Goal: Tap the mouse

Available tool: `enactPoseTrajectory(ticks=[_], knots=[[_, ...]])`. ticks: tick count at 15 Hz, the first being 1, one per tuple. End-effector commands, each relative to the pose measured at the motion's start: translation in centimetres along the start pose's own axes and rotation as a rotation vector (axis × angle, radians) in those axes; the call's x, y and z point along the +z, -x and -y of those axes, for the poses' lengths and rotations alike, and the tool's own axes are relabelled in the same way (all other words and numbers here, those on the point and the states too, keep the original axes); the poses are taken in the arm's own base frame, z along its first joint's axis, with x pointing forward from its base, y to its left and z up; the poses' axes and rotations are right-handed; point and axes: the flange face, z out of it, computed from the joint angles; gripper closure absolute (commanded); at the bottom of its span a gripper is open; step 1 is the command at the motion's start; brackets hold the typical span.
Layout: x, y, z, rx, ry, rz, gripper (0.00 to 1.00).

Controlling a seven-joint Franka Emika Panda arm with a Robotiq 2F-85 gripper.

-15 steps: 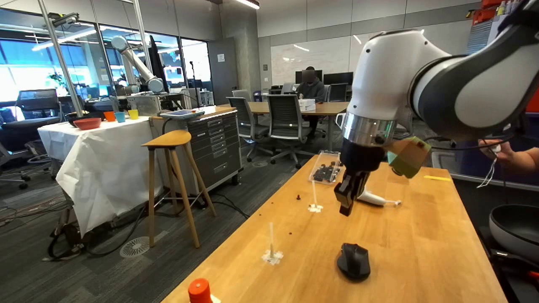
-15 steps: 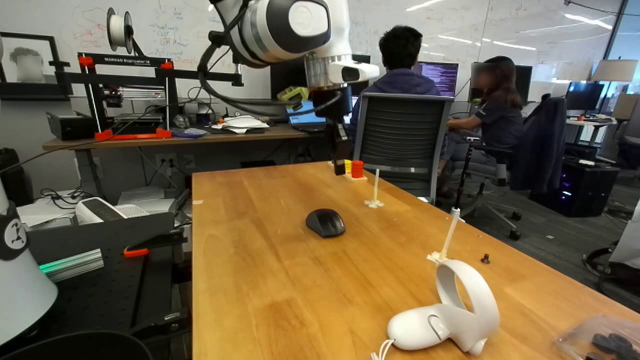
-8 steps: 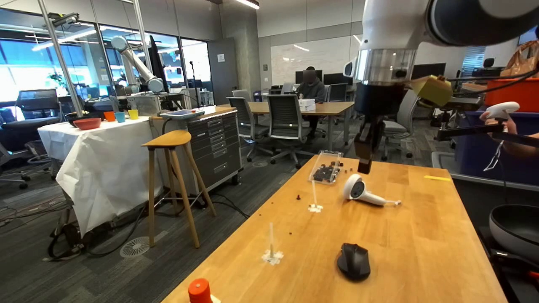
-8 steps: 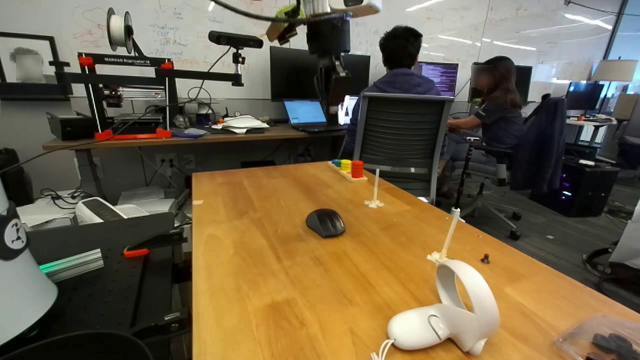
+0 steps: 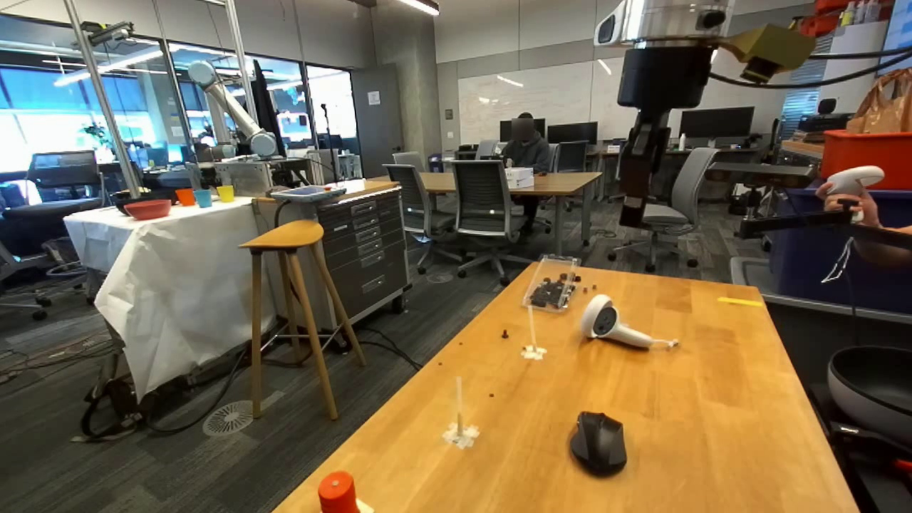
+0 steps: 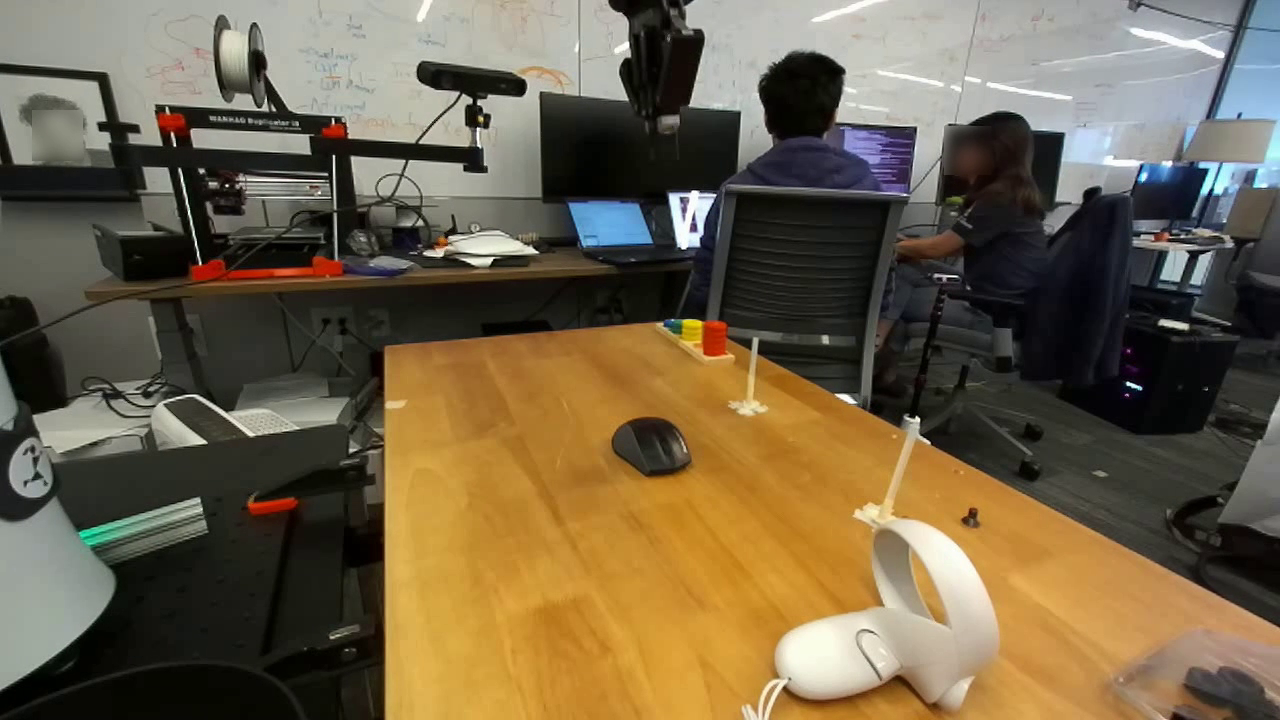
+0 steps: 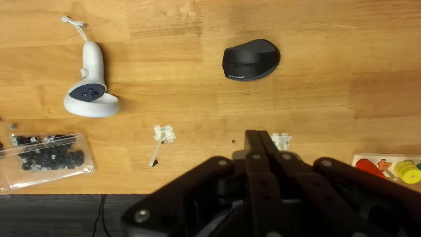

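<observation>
The black mouse lies on the wooden table. It also shows in the other exterior frame and at the upper middle of the wrist view. My gripper hangs high above the table, fingers pointing down, well apart from the mouse. It shows at the top of an exterior view too. In the wrist view the two fingertips are together with nothing between them. The mouse lies above the fingertips in that picture.
A white hand controller lies on the table. Two thin upright sticks are fixed there with tape. A clear box of black parts and a toy with red and yellow rings stand near the edge.
My gripper has risen steadily, from low above the table to high above it. It stays shut. The mouse has not moved.
</observation>
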Motion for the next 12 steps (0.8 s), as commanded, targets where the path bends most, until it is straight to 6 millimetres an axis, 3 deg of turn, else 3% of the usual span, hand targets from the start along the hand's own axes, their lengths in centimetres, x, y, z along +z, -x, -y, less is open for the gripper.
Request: enactPoseTrajectory(ticks=[1,2,3,5,6,12], knots=[[-1.97,-0.02,-0.09,-0.033,-0.006,-0.006,0.97],[-2.15,-0.02,-0.04,-0.035,-0.004,-0.012,0.97],[-2.28,-0.01,0.01,-0.038,-0.005,-0.014,0.71],[-2.46,-0.01,0.06,-0.039,-0.005,-0.019,0.71],[-2.52,-0.01,0.09,-0.042,-0.004,-0.022,0.65],[-2.59,0.24,0.10,-0.070,-0.002,-0.012,0.19]])
